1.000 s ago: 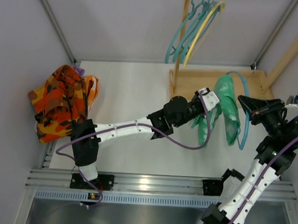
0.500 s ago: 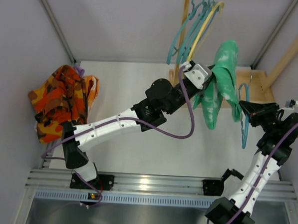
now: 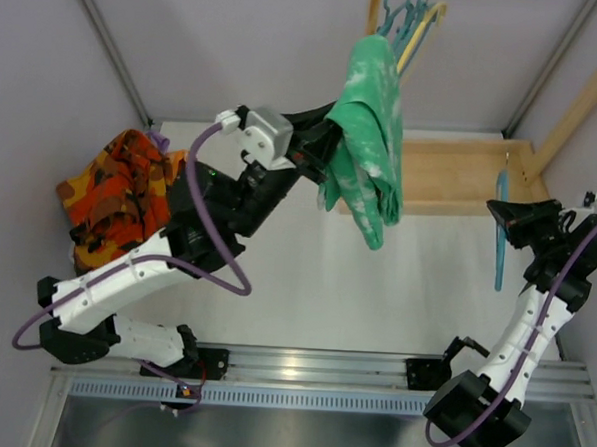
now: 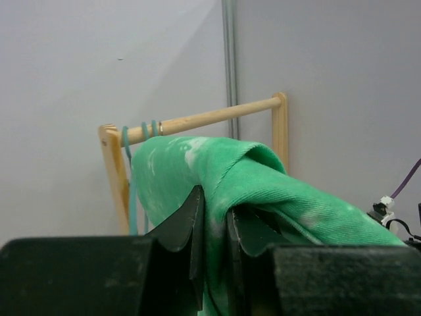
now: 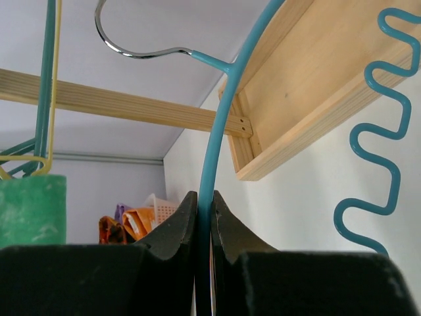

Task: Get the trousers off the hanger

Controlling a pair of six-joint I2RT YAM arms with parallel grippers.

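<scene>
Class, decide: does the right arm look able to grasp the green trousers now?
Probably not: the right gripper is shut on the teal hanger, and the green trousers hang well away, pinched in the left gripper.

You can only see a tiny bit of the purple trousers point(image 3: 160, 137). The orange patterned trousers point(image 3: 120, 199) lie over the rest of them. From above, the green trousers point(image 3: 368, 137) hide the tips of the left gripper point(image 3: 326, 145). In your left wrist view that cloth runs off the bottom edge. The wooden rack point(image 3: 373, 9) and its spare hangers point(image 3: 414, 19) are cut off at the top. In your right wrist view the teal hanger point(image 5: 220, 131) runs off the top, and the right gripper point(image 5: 204, 197) hides its lower part. A small pale thing point(image 5: 160, 205) far back is too small to tell.
</scene>
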